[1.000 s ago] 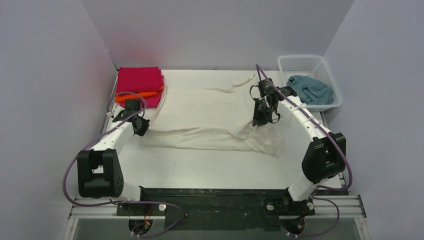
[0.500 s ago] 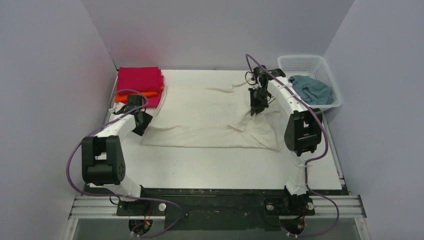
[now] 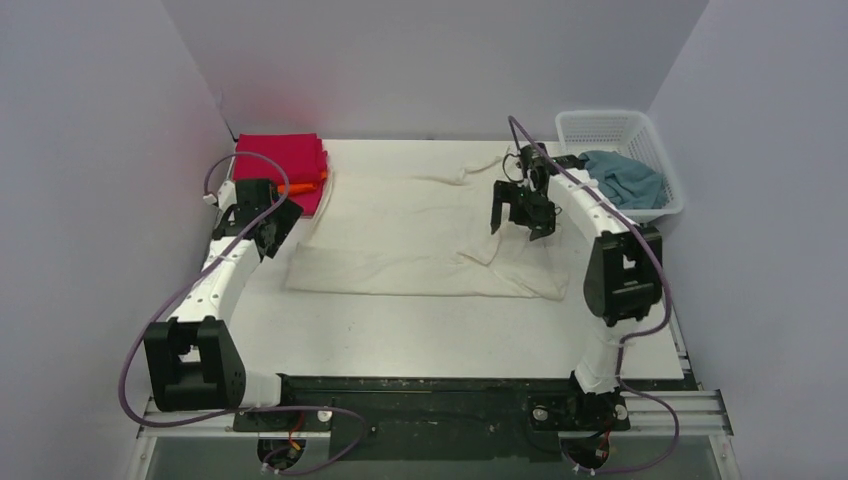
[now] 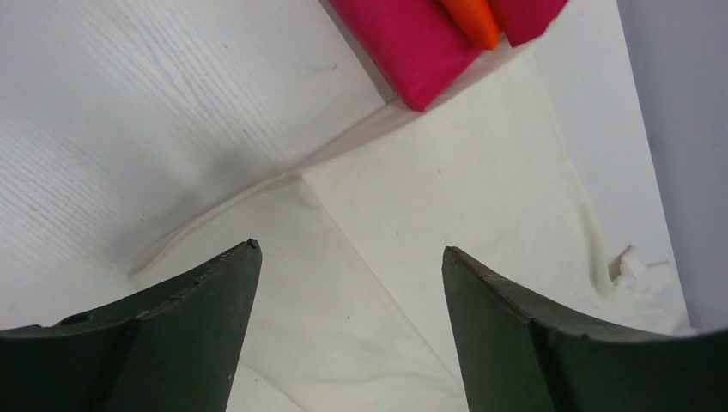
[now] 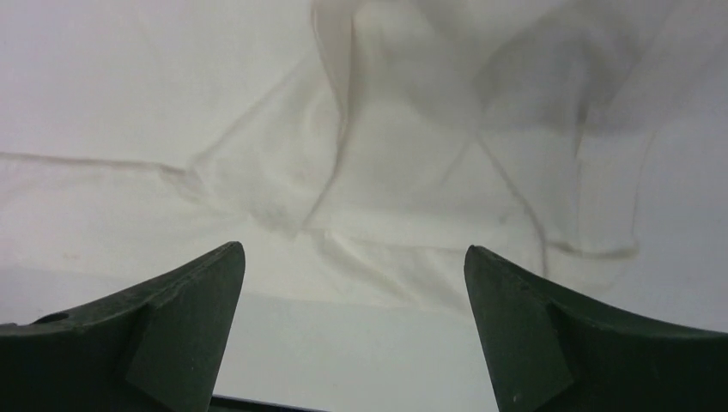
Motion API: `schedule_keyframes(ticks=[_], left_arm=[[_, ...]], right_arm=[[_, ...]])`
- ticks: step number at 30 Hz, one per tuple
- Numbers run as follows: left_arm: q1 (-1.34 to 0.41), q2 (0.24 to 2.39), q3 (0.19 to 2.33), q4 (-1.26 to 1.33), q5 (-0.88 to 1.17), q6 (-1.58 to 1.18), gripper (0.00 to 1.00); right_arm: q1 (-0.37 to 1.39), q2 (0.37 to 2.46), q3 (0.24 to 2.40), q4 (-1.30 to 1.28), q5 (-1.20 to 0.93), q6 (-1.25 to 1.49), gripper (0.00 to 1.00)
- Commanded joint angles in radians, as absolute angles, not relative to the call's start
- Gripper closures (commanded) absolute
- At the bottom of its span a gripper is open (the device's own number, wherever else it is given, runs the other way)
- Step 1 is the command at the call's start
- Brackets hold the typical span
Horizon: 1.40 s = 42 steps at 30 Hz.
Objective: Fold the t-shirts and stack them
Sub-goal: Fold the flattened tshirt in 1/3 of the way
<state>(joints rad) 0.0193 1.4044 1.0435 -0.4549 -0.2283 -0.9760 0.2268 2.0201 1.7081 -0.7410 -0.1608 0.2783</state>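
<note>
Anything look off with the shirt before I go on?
Yes: the cream t-shirt lies flat on its left half, but its right end near the right gripper is bunched into uneven creases, and a sleeve trails twisted at the far edge.

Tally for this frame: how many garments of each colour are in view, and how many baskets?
Cream t-shirt, spread out: 1
Grey-blue t-shirt, bunched up: 1
Orange folded t-shirt: 1
Magenta-pink folded layers, above and below the orange one: 2
White plastic mesh basket: 1
Total: 6
</note>
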Motion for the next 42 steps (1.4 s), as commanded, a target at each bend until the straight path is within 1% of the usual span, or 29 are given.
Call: schedule_keyframes(ticks=[1,2,4,6,13,22,28,33,36,38,40,41,42], left_arm=[[-0.037,1.338,0.969,-0.369,-0.075,-0.889,0.12],[-0.050,1.338,0.956,-0.362,-0.053,-0.867,0.12],[-0.103,1.343,0.944,-0.351,-0.042,-0.836,0.11],[-0.123,1.357,0.932,-0.345,-0.030,-0.821,0.11],[-0.124,1.430,0.881,-0.309,-0.014,-0.791,0.09],[-0.098,1.487,0.840,-0.321,-0.059,-0.763,0.09],[-0.086,1.481,0.834,-0.331,-0.089,-0.758,0.08],[-0.086,1.470,0.848,-0.331,-0.087,-0.763,0.08],[-0.087,1.451,0.865,-0.338,-0.083,-0.766,0.08],[-0.091,1.438,0.878,-0.338,-0.072,-0.767,0.08],[-0.101,1.435,0.886,-0.320,-0.049,-0.767,0.08],[-0.105,1.440,0.890,-0.301,-0.044,-0.767,0.08],[-0.117,1.445,0.892,-0.289,-0.033,-0.768,0.08]], right_arm=[[0.235,1.764,1.403,-0.515,-0.250,0.434,0.05],[0.237,1.740,1.338,-0.491,-0.261,0.457,0.04],[0.245,1.736,1.288,-0.437,-0.270,0.480,0.03],[0.252,1.763,1.282,-0.406,-0.290,0.493,0.03],[0.301,1.919,1.372,-0.374,-0.294,0.517,0.04],[0.325,2.028,1.453,-0.338,-0.312,0.550,0.05],[0.349,2.121,1.629,-0.291,-0.330,0.617,0.05],[0.351,2.185,1.815,-0.186,-0.346,0.774,0.05],[0.337,2.173,1.889,-0.227,-0.323,0.791,0.05],[0.321,2.112,1.838,-0.291,-0.275,0.746,0.05],[0.306,2.013,1.709,-0.336,-0.215,0.708,0.05],[0.303,1.936,1.593,-0.358,-0.171,0.694,0.05],[0.303,1.898,1.536,-0.363,-0.134,0.675,0.05]])
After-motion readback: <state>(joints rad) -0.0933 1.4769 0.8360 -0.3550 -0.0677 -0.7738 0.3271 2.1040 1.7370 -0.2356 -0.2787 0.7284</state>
